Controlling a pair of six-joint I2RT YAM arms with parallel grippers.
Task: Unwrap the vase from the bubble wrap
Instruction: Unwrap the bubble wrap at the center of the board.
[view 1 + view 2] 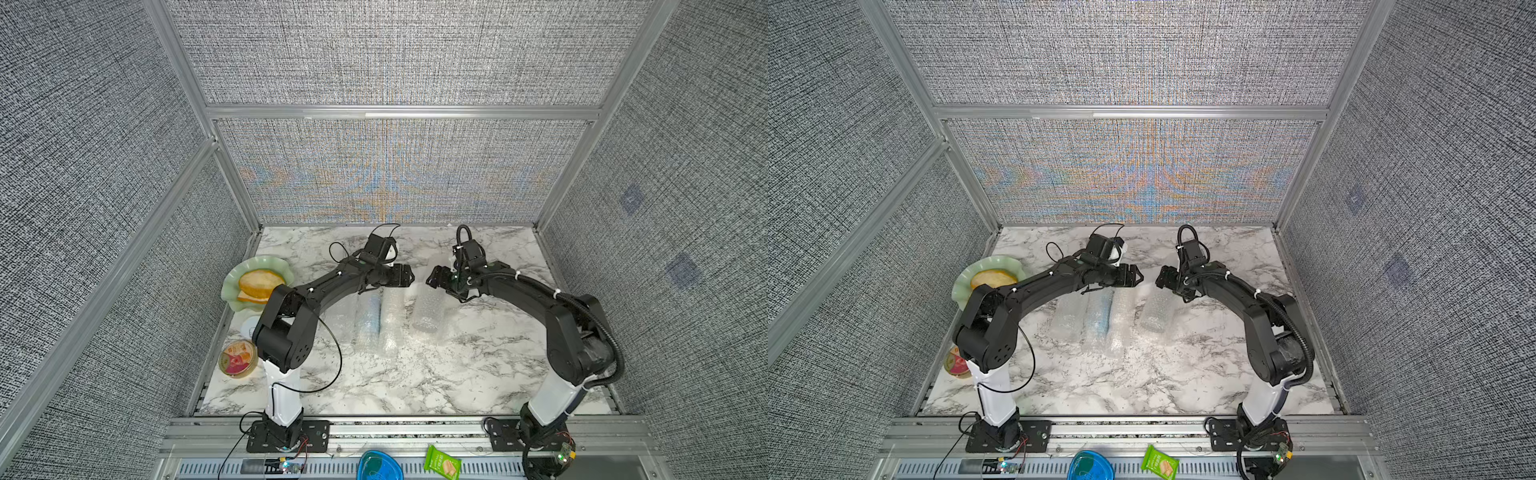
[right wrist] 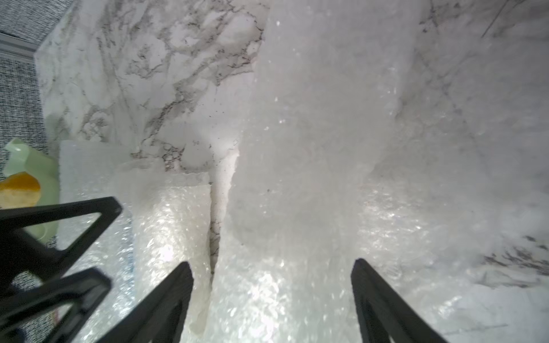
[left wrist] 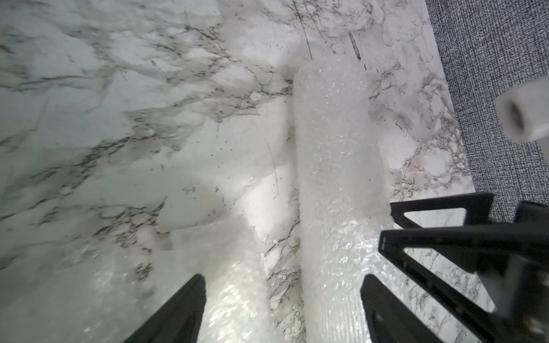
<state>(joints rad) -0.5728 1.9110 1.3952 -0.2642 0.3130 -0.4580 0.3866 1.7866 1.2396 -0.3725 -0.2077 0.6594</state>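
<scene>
Several rolls of clear bubble wrap [image 1: 390,324] [image 1: 1121,320] lie side by side mid-table on the marble. The vase shows only as a pale blue shape [image 1: 371,318] [image 1: 1100,313] inside one roll. A separate roll [image 1: 428,309] [image 2: 312,148] lies to the right. My left gripper [image 1: 409,276] [image 3: 282,297] hangs open over the rolls' far ends, with two rolls [image 3: 335,166] below its spread fingers. My right gripper [image 1: 432,278] [image 2: 271,267] faces it, open above the right roll, and holds nothing. The two grippers' tips are close together.
A green wavy plate [image 1: 232,286] with bread sits at the left edge, with a white disc [image 1: 251,326] and a round food tub [image 1: 237,358] nearer the front. A blue lid [image 1: 380,465] and a green packet [image 1: 442,461] lie on the front rail. Fabric walls enclose three sides.
</scene>
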